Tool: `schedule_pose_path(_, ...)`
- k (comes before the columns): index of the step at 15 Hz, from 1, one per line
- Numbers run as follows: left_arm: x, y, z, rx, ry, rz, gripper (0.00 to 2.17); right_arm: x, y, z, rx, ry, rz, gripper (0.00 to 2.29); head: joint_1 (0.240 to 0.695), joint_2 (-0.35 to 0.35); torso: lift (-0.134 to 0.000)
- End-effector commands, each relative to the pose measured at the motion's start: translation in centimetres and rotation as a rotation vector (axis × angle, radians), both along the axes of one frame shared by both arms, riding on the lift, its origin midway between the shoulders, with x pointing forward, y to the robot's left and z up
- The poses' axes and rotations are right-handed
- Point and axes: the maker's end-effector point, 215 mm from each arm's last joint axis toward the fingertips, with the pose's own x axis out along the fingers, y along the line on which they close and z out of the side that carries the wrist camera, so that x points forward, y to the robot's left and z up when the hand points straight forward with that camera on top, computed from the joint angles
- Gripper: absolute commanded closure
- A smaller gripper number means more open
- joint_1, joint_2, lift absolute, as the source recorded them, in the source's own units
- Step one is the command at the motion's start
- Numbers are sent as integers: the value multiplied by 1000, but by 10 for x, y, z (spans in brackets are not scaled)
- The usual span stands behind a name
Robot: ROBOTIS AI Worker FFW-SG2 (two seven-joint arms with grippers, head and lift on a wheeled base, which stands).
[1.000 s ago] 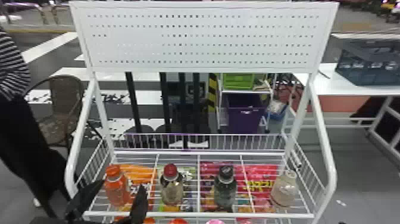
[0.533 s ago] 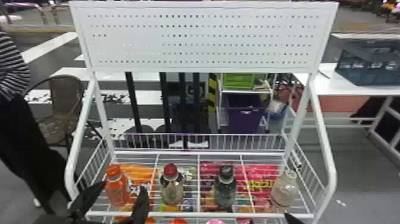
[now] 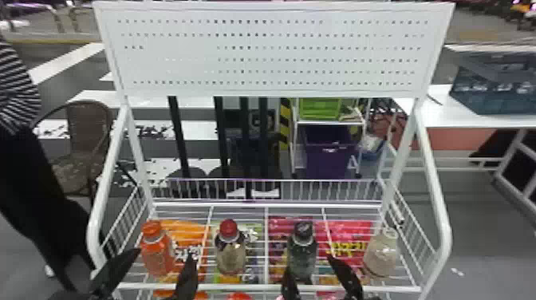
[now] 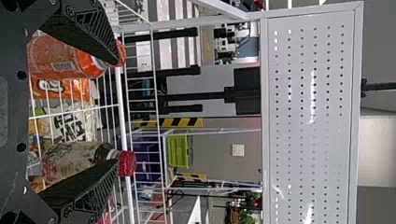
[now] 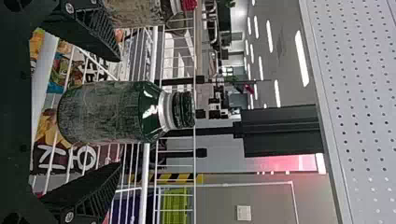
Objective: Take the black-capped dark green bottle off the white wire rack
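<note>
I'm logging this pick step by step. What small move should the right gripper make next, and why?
Probably ease the right gripper a little farther forward with its fingers open. The right wrist view shows the dark green bottle lined up between them, with a gap on each side, while in the head view they seem to reach only the bottle's near side.

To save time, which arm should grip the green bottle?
Right, probably: the right gripper, open, faces the green bottle, while the left gripper is over by the orange bottle.

The black-capped dark green bottle [image 3: 302, 253] stands upright on the white wire rack [image 3: 267, 287].
</note>
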Motion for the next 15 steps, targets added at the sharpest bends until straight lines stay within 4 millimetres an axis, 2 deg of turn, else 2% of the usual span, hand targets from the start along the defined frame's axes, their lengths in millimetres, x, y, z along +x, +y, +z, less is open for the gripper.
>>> schedule_pose_path(1,0,1,0,1,-5,1,144,11,5,2,-8,-1,-7,97,499,0,0)
schedule_pose_path(4,2,4,-2,4,-2,2,144,26,13,0,-21,6,-3,97,499,0,0)
schedule_pose_path(7,3,5,-4,4,0,3,144,42,12,-7,-41,36,-4,97,499,0,0)
schedule_pose_path(9,3,7,-6,6,1,6,144,48,12,-10,-50,53,-4,232,499,0,0)
schedule_pose_path(10,3,8,-5,6,-1,9,144,47,13,-13,-53,62,-2,566,499,0,0)
schedule_pose_path(12,2,9,-6,5,-1,12,144,47,13,-14,-54,67,-10,1521,499,0,0)
schedule_pose_path(13,2,9,-6,5,-1,12,144,46,10,-17,-65,75,-24,1679,499,0,0)
schedule_pose_path(15,2,9,-5,5,-3,12,144,41,7,-11,-59,68,-26,1683,499,0,0)
